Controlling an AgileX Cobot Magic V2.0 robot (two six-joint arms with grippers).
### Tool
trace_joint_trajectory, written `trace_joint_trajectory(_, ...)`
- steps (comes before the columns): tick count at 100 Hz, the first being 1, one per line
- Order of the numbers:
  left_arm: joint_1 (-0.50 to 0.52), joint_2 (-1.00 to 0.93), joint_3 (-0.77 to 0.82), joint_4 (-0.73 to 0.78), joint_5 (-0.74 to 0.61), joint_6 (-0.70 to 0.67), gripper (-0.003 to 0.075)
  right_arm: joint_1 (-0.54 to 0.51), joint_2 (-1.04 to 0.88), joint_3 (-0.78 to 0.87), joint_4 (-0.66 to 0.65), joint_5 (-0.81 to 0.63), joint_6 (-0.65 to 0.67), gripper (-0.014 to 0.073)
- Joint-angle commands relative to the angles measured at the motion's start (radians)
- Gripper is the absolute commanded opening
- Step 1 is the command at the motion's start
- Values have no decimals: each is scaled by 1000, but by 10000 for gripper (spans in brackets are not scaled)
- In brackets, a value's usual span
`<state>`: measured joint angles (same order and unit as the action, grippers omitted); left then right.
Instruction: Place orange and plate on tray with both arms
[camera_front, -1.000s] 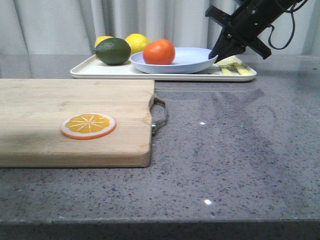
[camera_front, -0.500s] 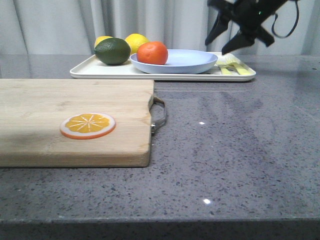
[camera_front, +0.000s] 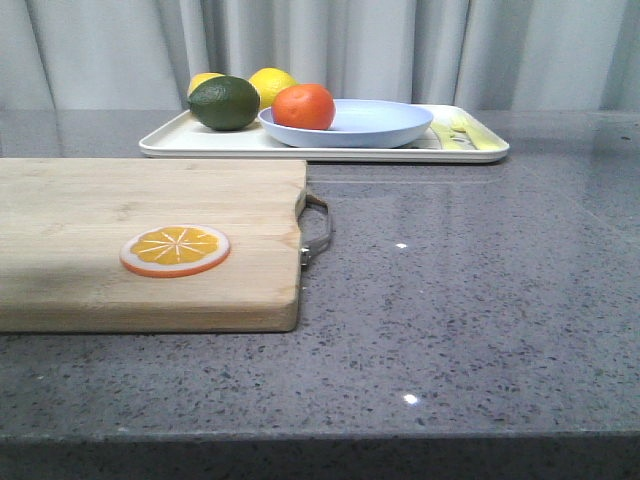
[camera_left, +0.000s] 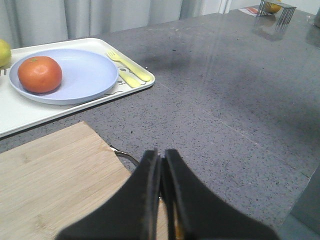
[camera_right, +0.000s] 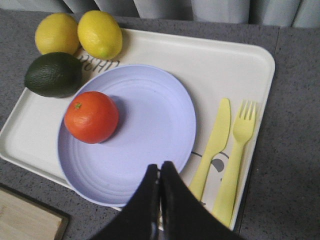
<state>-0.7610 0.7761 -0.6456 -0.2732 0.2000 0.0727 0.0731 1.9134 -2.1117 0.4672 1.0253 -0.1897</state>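
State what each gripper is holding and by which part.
Nothing is held. The left gripper and right gripper are both shut on nothing; the orange sits free on the plate.

Only the fingers of each arm are seen, in the wrist views. The left gripper (camera_left: 161, 165) is made up of two black, matte fingers that widen toward the wrist and taper to rounded tips, with a thin pale edge visible along the inner faces. The right gripper (camera_right: 160, 172) is formed of the same smooth black tapered fingers.
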Motion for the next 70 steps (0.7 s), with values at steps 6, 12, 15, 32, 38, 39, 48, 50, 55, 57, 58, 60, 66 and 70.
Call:
trace_joint_trajectory(6,-3,0,-26,-16,-73,-3,-20,20,-166,22,12,-37,-74,-67)
trace_joint_trajectory(12,-3,0,-26,-17,-73,-3,-20,32,-218,60,13,-47,-89,-67)
trace_joint_trajectory(15,-3,0,-26,-17,-73,-3,-20,37,-242,79,13,-53,-89,-67)
trace_joint_trajectory(32,-3,0,-26,-17,-73,-3,-20,46,-399,244,14,-143,-89,-67)
trace_joint_trajectory(38,-3,0,-26,-17,-73,-3,-20,46,-455,323,13,-177,-94,-67)
trace_joint_trajectory(39,-3,0,-26,-17,-73,-3,-20,46,-469,333,13,-185,-94,-67)
trace_joint_trajectory(48,-3,0,-26,-17,-73,-3,-20,46,-561,462,13,-247,-105,-67)
trace_joint_trajectory(50,-3,0,-26,-17,-73,-3,-20,46,-585,495,13,-258,-108,-67)
trace_joint_trajectory(55,-3,0,-26,-17,-73,-3,-20,46,-644,573,13,-307,-114,-67)
trace_joint_trajectory(57,-3,0,-26,-17,-73,-3,-20,46,-669,606,13,-320,-117,-67)
trace_joint_trajectory(58,-3,0,-26,-17,-73,-3,-20,46,-687,629,13,-333,-117,-67)
trace_joint_trajectory(60,-3,0,-26,-17,-73,-3,-20,46,-712,651,13,-351,-119,-67)
trace_joint_trajectory(66,-3,0,-26,-17,-73,-3,-20,46,-779,749,12,-398,-124,-67)
trace_joint_trajectory(70,-3,0,-26,-17,-73,-3,-20,46,-827,810,12,-429,-128,-67)
